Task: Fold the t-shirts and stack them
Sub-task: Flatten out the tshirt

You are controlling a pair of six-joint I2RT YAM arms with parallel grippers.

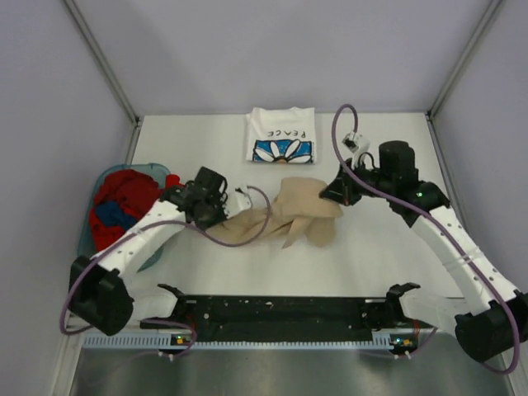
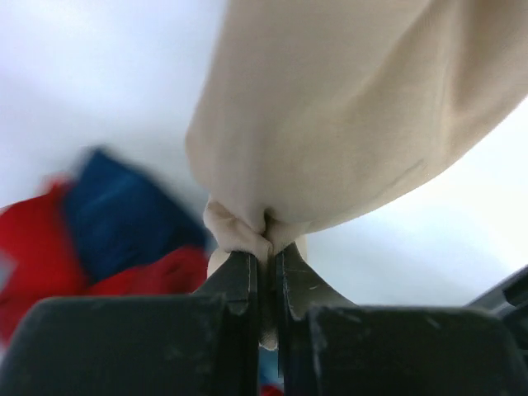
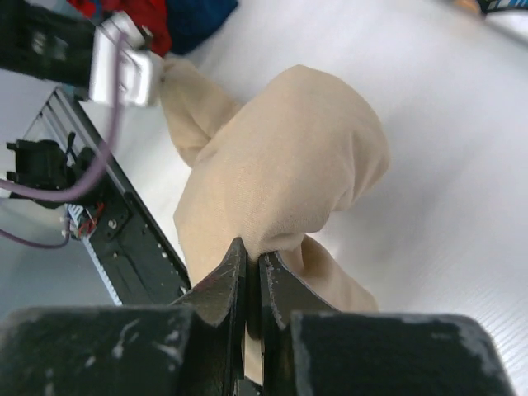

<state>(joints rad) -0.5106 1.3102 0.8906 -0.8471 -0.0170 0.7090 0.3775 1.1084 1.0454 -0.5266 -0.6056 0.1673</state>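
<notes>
Both grippers pinching the tan t-shirt — bunched, not spread

The left gripper [image 2: 266,247] is clenched on a small gather of the tan t-shirt [image 1: 289,216], and the right gripper [image 3: 252,272] is clamped on another fold of it; the shirt lies crumpled at mid-tabletop [image 1: 379,247] between them, near the folded daisy-print t-shirt [image 1: 281,135] at the far side. The risk, as I judge it: each hold looks like a thin nip of cloth — if the arms pull apart or lift quickly, the fabric could slip out of one side. Neither grasp clearly sits on a hem or shoulder, so the shirt may hang twisted rather than open flat. The left arm also works close to the basket [image 1: 91,227] of red and blue t-shirts [image 1: 122,205] and could snag them.
</notes>
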